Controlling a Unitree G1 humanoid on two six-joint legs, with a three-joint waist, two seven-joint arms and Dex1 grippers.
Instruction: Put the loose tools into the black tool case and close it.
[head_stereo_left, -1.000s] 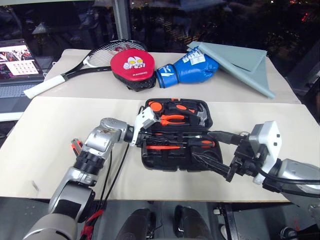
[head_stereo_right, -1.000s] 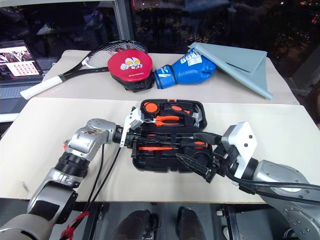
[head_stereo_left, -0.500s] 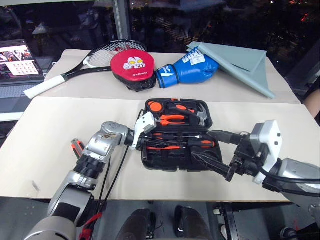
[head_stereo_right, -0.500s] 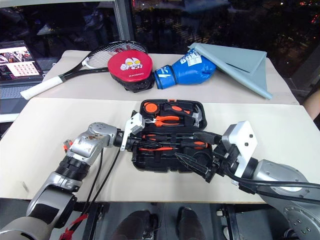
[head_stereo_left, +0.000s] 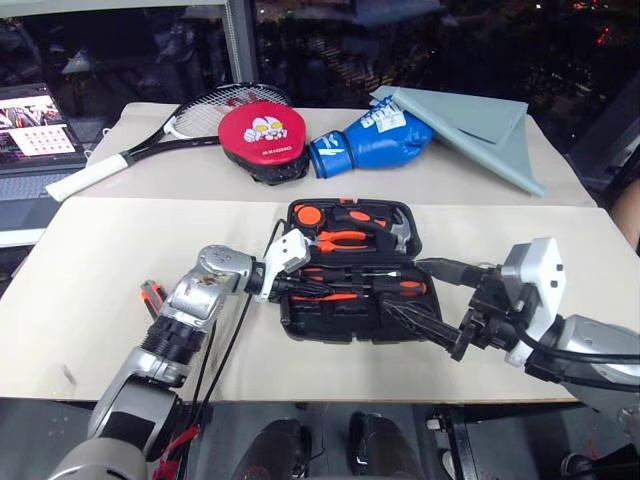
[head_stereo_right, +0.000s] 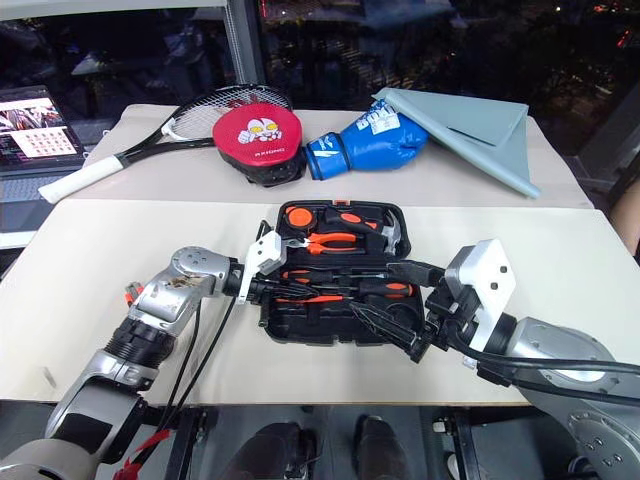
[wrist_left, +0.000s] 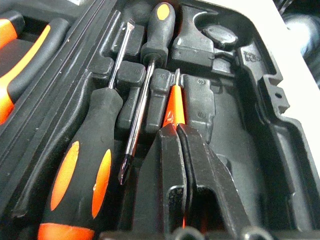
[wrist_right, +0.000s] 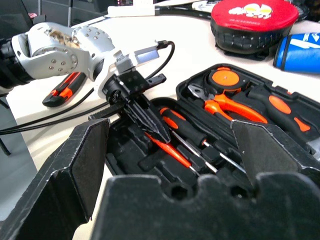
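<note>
On the near beige table, catalogued:

Case: black tool case (head_stereo_left: 352, 275), lying open and flat near the table's front edge, long axis running left-right across the robot's view; lid half on the far side, tray half nearer.

Lid half contents: orange-handled pliers (head_stereo_left: 343, 238), hammer (head_stereo_left: 400, 232) and a round orange-capped item (head_stereo_left: 306, 214), all seated in recesses.

Tray contents: 2 black-and-orange screwdrivers (wrist_left: 87, 165) lying side by side along the case's long axis, pointing in opposite directions, so each tip lies beside the other's handle; slim orange tester screwdriver (wrist_left: 172, 107) parallel to them on the near side, its metal tip toward the case's right end.

Left gripper: (wrist_right: 159, 134) clenched, fingers pressed together over the orange tester's handle end, reaching into the tray from the case's left end and pointing along the same axis as the tools.

Right gripper: (head_stereo_left: 425, 297) released, fingers spread wide, at the case's right front corner, aimed left toward the tray; nothing between the fingers.

Utility knife: (head_stereo_left: 152, 294) orange and black, lying on the table left of the case, behind the left forearm, apart from the case; long axis angled toward the front-right.

Far table: red round pad (head_stereo_left: 263, 128), blue boxing glove (head_stereo_left: 368, 141), racket (head_stereo_left: 150, 143), grey folded sheet (head_stereo_left: 480, 130).
</note>
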